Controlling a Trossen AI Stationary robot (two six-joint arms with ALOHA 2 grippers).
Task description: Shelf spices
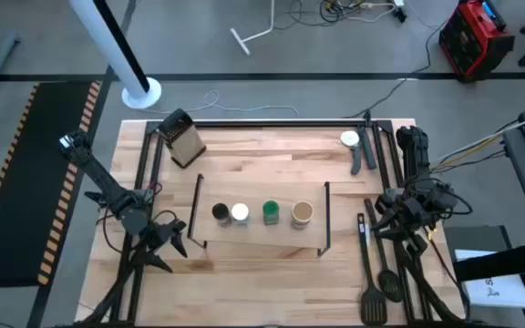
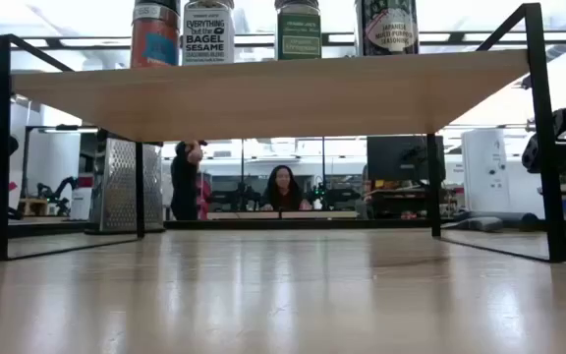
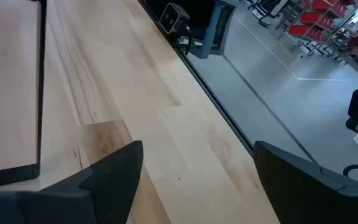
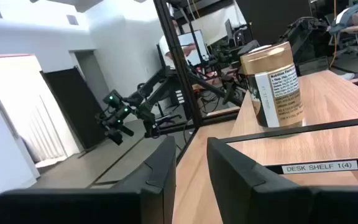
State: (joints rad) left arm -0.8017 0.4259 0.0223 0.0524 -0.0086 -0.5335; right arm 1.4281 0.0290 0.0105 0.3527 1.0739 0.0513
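Observation:
Four spice jars stand in a row on their bases on the shelf, a light-wood board with black frame ends. Their lids are black, white, green and tan. The low view shows the shelf from below, with the jars on top. My left gripper is open over the table off the shelf's left near corner. My right gripper is narrowly open to the right of the shelf, facing the tan-lidded jar.
A box grater stands at the far left. A white dial-faced object with a dark handle lies at the far right. Dark kitchen utensils lie along the right near side. People show in the room behind.

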